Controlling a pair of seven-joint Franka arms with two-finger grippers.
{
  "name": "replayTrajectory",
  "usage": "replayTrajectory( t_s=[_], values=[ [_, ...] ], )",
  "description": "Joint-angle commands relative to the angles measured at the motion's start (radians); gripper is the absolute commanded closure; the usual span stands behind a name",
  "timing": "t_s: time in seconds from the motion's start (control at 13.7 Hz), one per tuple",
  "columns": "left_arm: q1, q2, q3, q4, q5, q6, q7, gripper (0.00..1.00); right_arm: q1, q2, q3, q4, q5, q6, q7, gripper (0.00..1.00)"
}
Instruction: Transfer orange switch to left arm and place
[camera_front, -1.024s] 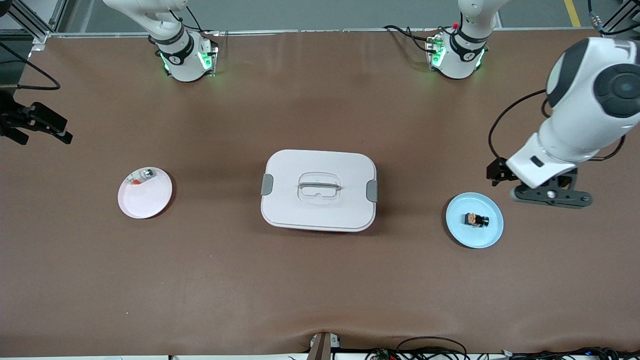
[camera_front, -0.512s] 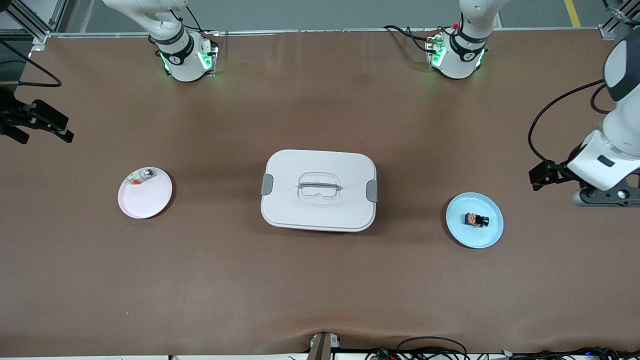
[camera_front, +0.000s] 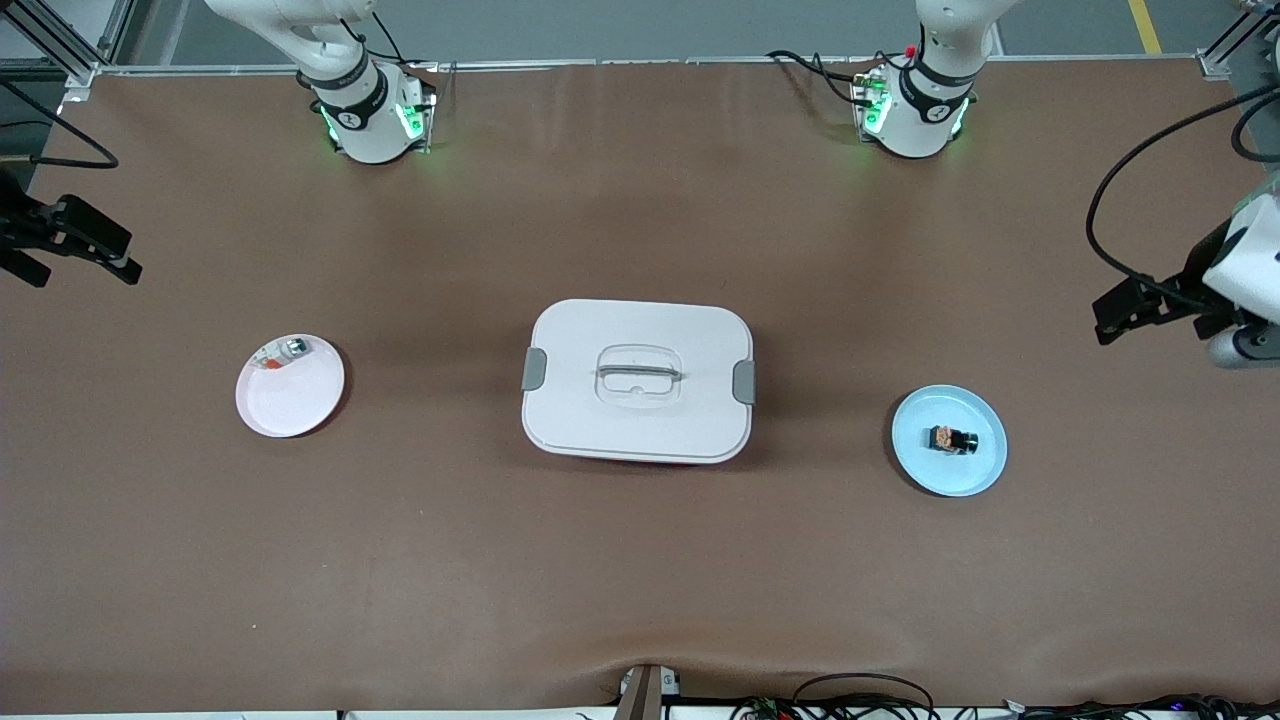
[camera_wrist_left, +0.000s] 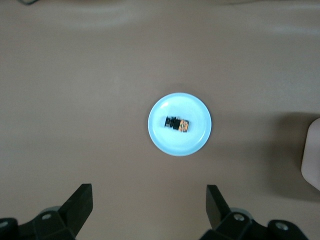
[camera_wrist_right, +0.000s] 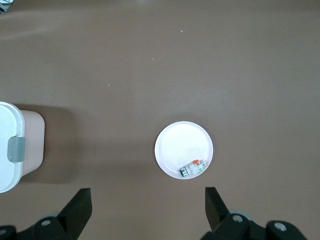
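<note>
both grippers spread wide, empty: left gripper (camera_wrist_left: 147, 212) over blue plate (camera_wrist_left: 197, 142) w/ orange switch (camera_wrist_left: 178, 123); right gripper (camera_wrist_right: 147, 212) over white plate.

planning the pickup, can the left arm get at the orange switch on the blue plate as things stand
Probably yes. The orange switch lies bare on the blue plate, nothing over or beside it. The left gripper is open at that end of the table, and the box sits apart, mid-table.

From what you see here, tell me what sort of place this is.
Likely a robotics lab bench: two white robot arms bolted to a brown-covered table, loose cables along its edge.
</note>
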Motion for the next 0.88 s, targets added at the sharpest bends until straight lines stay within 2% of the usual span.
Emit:
replayTrajectory(
  t_s=[0.0,0.07,0.29,0.44,0.51,0.59,0.8],
  values=[
    [-0.173,-0.071,0.221,-0.010,-0.103,-0.047,0.018,0.00,0.004,0.011,0.000,0.025,-0.022,-0.016,0.019,0.00],
    [-0.181,-0.085,0.242,-0.010,-0.124,-0.062,0.033,0.00,0.004,0.011,0.000,0.027,-0.022,-0.016,0.019,0.00],
    [-0.306,-0.158,0.415,-0.076,-0.179,-0.067,0.055,0.00,0.003,0.011,0.000,0.025,-0.022,-0.016,0.019,0.00],
    [-0.343,-0.209,0.472,-0.131,-0.197,-0.067,0.119,0.00,0.001,0.011,0.000,0.027,-0.022,-0.016,0.017,0.00],
    [-0.381,-0.232,0.524,-0.151,-0.197,-0.067,0.128,0.00,0.001,0.011,0.000,0.027,-0.022,-0.016,0.017,0.00],
    [-0.397,-0.240,0.542,-0.162,-0.200,-0.067,0.130,0.00,0.000,0.011,0.000,0.027,-0.022,-0.016,0.017,0.00],
    [-0.405,-0.232,0.539,-0.148,-0.201,-0.086,0.125,0.00,0.003,0.011,-0.002,0.027,-0.022,-0.016,0.019,0.00]
  ],
)
